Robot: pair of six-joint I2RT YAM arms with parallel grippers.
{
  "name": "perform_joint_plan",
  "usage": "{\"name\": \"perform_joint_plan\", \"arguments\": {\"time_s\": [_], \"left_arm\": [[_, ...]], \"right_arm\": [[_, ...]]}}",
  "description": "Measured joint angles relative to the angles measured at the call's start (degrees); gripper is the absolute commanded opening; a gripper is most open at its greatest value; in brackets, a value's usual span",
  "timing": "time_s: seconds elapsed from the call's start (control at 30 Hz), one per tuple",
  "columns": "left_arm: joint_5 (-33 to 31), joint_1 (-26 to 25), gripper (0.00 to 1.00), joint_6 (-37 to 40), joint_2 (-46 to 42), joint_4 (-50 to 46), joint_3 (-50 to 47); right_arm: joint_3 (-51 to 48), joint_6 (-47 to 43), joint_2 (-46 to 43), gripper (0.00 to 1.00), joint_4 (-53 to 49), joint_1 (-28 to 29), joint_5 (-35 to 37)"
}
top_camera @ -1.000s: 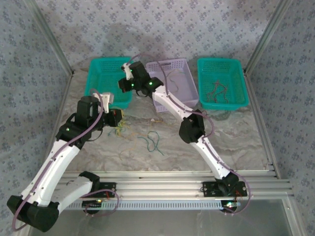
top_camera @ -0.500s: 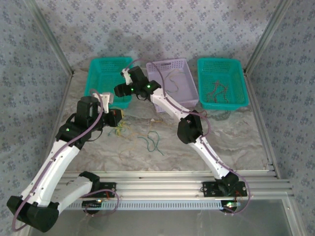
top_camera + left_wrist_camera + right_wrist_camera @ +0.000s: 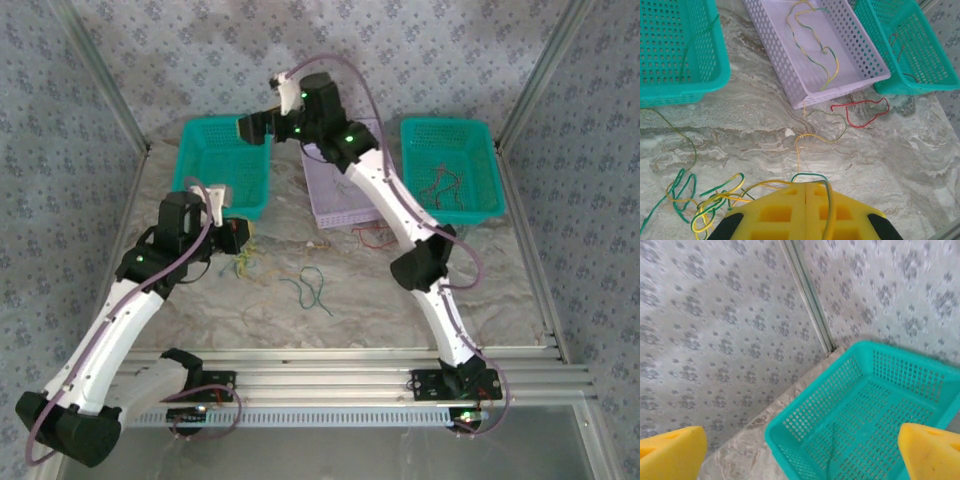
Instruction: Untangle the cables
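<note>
At the far left, my right pincer [image 3: 800,447] hangs wide and empty over the teal plastic mesh basket [image 3: 205,165], where one thin green cable [image 3: 832,450] lies. That arm reaches in behind the left one, so a careless return could knock them together. Nearer, the left pincer [image 3: 805,190] is closed, apparently pinching a strand of the tangle of thin green and yellow cables [image 3: 700,202] on the marble-patterned counter [image 3: 920,165]. If I lift it fast, I judge the whole knot will rise together and tighten. A yellow strand [image 3: 815,136] runs from it toward the lavender perforated basket [image 3: 780,65]. It could snag the basket's near wall, or drag the loose red cable [image 3: 865,107] lying just to the right.
</note>
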Motion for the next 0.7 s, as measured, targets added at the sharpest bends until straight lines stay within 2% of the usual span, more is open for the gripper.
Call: {"name": "perform_joint_plan", "arguments": {"time_s": [0.2,0.4,0.6,0.7], "left_arm": [[0.39,0.0,0.0,-0.66,1.14,0.33,3.23],[0.37,0.0,0.0,-2.14,4.02,1.66,5.29],[-0.02,0.0,0.0,-5.22,6.69,3.76,6.93],[0.37,-0.22,0.0,-7.61,6.54,5.27,7.54]], "right_arm": [[-30.36,-1.51,-20.24,0.99,5.2,-0.35,-0.96],[-51.34,-5.73,-35.39,0.98,8.09,0.17,-3.17],[-73.61,-7.3,-50.97,0.92,13.6,2.73,-5.49],[-81.26,-6.67,-53.55,0.89,17.33,2.49,-6.32]]}}
